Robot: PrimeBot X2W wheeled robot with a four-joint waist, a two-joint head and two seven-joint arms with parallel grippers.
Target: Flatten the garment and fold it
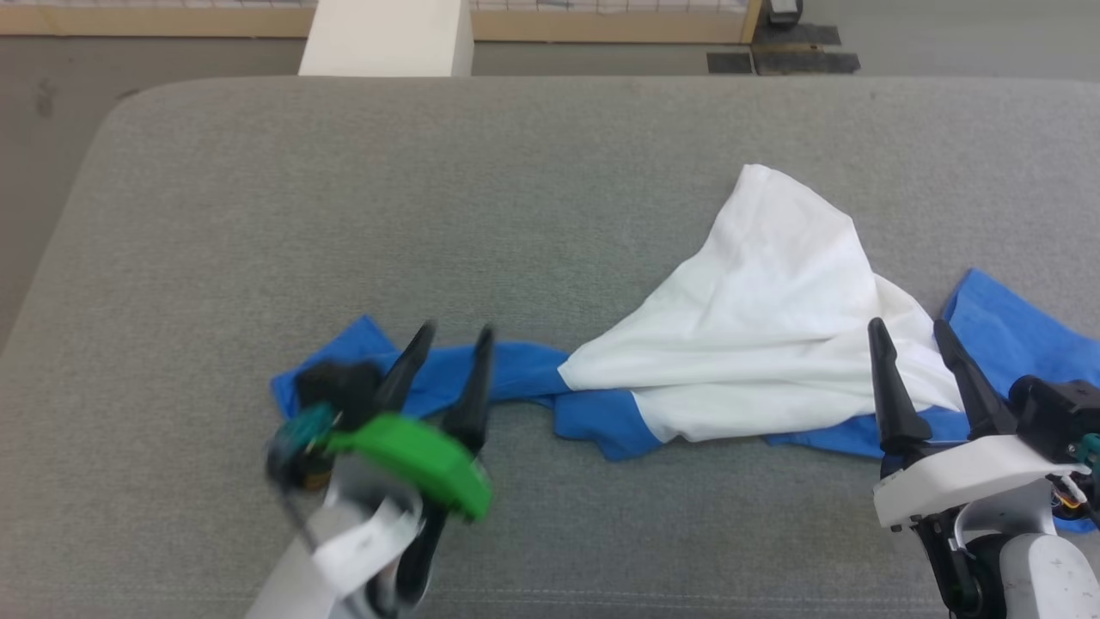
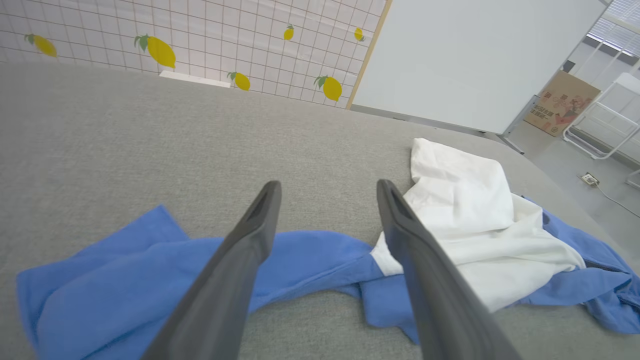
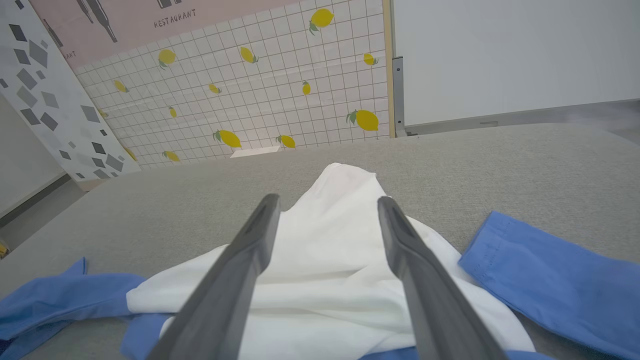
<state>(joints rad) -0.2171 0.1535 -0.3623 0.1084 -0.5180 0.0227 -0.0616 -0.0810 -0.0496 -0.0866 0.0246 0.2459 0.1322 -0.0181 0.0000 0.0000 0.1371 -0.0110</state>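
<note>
The garment [image 1: 756,335] lies bunched on the grey cushioned surface [image 1: 430,189], its white body heaped in the middle and blue sleeves stretched out to either side. My left gripper [image 1: 455,331] hovers open over the left blue sleeve [image 2: 125,270], its fingers blurred and nothing between them. My right gripper [image 1: 911,325] stands open above the white body's right side, near the right blue sleeve [image 3: 550,280]. In the left wrist view the left gripper [image 2: 327,185] shows spread fingers above the sleeve; in the right wrist view the right gripper [image 3: 327,200] frames the white cloth [image 3: 330,260].
The grey surface ends in a rounded far edge [image 1: 550,82]. Beyond it stand a white panel [image 1: 387,39] and a tiled wall with lemon prints [image 3: 250,100]. A cardboard box [image 2: 560,102] and a white rack [image 2: 610,120] stand off to the right.
</note>
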